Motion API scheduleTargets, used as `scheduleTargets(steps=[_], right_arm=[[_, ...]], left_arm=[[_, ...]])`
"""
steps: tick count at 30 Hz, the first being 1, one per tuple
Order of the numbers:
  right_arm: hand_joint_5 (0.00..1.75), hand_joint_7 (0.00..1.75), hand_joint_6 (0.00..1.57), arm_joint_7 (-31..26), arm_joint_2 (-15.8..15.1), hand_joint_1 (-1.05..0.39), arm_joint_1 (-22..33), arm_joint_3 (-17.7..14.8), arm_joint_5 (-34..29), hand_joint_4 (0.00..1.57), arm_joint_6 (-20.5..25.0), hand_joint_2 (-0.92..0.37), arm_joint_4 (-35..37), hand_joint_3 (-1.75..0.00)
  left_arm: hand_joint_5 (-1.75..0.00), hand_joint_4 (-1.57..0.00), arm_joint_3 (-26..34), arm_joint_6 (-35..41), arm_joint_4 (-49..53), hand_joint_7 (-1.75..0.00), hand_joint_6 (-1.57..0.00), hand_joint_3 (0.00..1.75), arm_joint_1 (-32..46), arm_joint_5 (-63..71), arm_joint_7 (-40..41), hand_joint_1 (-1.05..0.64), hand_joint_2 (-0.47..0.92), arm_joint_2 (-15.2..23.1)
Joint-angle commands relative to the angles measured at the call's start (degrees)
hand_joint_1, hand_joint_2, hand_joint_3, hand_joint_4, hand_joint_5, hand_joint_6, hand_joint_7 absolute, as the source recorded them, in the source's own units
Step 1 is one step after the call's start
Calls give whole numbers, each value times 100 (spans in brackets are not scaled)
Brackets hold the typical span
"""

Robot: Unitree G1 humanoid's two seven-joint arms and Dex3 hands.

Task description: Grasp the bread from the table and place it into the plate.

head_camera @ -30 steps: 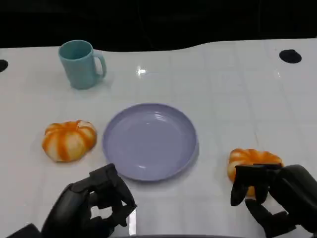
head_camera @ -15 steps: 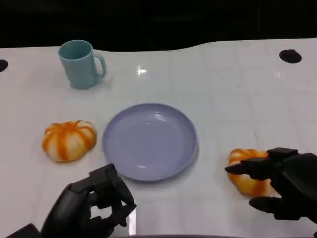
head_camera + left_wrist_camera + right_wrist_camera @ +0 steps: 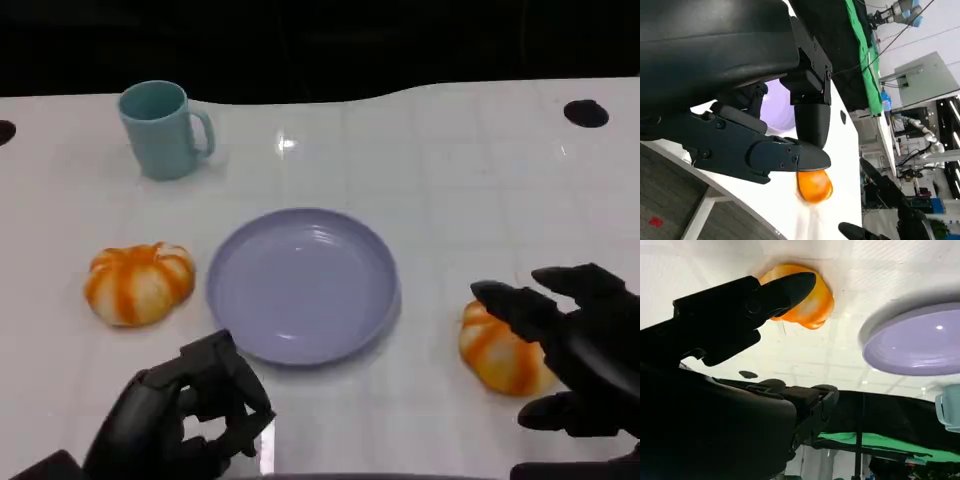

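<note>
Right robot hand sits at near-right of the tabletop, fingers spread w/ nothing gripped; one finger reaches over the top of the right bread, an orange & white pumpkin-shaped bun just beside the hand, on the side toward the plate. Can't tell if that finger touches the bun or hangs just above it. In the right wrist view the same bun lies on the white surface w/ a black finger crossing in front of it, plate near it.

Left robot hand is at near-left edge, fingers curled in, holding nothing, apart from every object.

Lavender plate is mid-tabletop, btwn the two buns, nothing in it. Second bread lies left of the plate, near but not touching the rim. Teal mug stands upright at far left, handle to the right, well apart from the plate. Left wrist view: curled black fingers close up, an orange bun past them on the white top.
</note>
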Motion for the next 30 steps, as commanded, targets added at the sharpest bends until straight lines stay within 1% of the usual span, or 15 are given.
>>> scheduleTargets(steps=[1, 2, 5, 11, 14, 16, 20, 22, 25, 27, 28, 29, 30], right_arm=[[38, 2, 23, 40, -167, -65, -219, 114, -77, 0, 7, -81, 255, 0], [39, 2, 23, 40, -174, -64, -256, 143, -93, 1, 7, -81, 315, 0], [42, 2, 25, -131, -171, -64, -502, 329, -176, 1, -39, -80, 810, 0], [47, 2, 27, -301, -137, -63, -965, 655, -278, 3, 2, -82, 1659, -1], [46, 1, 26, -318, -102, -63, -1197, 834, -321, 4, 98, -84, 2073, -1], [46, 1, 26, -353, -107, -63, -1271, 912, -316, 4, 140, -84, 2200, -1], [45, 1, 27, -608, -61, -65, -1604, 1225, -475, 7, 215, -86, 2875, -1], [44, 1, 28, -732, -30, -66, -1719, 1328, -494, 8, 249, -87, 3101, -1], [36, 1, 35, -975, 19, -64, -1904, 1479, -485, 18, 260, -89, 3488, 0], [27, 2, 44, -1091, 29, -59, -2003, 1542, -427, 34, 236, -91, 3676, -1], [24, 3, 50, -1232, 49, -56, -2038, 1544, -352, 45, 187, -92, 3782, -1], [27, 6, 66, -1477, 82, -46, -2064, 1514, -215, 70, 65, -91, 3924, 0], [33, 9, 78, -1793, 125, -40, -2081, 1462, -43, 87, -110, -90, 4087, 0]], left_arm=[[-175, -67, 34, -4, 39, -157, -59, 33, -27, -4, -16, -53, 92, 55], [-175, -67, 33, -9, 39, -157, -59, 33, -26, -2, -16, -54, 92, 55], [-175, -67, 31, 29, 10, -157, -59, 33, -14, 0, 3, -54, 92, 45], [-175, -67, 26, 39, -33, -157, -59, 33, 11, 43, 32, -55, 92, 43], [-175, -67, 30, 42, -53, -156, -59, 32, 26, 36, 38, -55, 92, 34], [-175, -67, 31, 44, -63, -156, -59, 32, 32, 33, 38, -55, 92, 31], [-175, -67, 31, -2, -66, -155, -59, 32, 46, 84, 50, -56, 92, 39], [-175, -67, 34, 19, -81, -154, -59, 32, 56, 63, 36, -56, 92, 41], [-175, -67, 37, 55, -125, -155, -60, 32, 83, 55, 39, -55, 92, 38], [-175, -68, 40, 29, -132, -155, -60, 32, 88, 93, 66, -55, 92, 30], [-175, -68, 43, 4, -128, -155, -60, 32, 89, 123, 81, -55, 92, 31], [-175, -68, 48, -31, -112, -155, -60, 33, 86, 129, 80, -56, 92, 30], [-175, -68, 54, -31, -104, -155, -60, 33, 83, 96, 63, -56, 92, 26]])
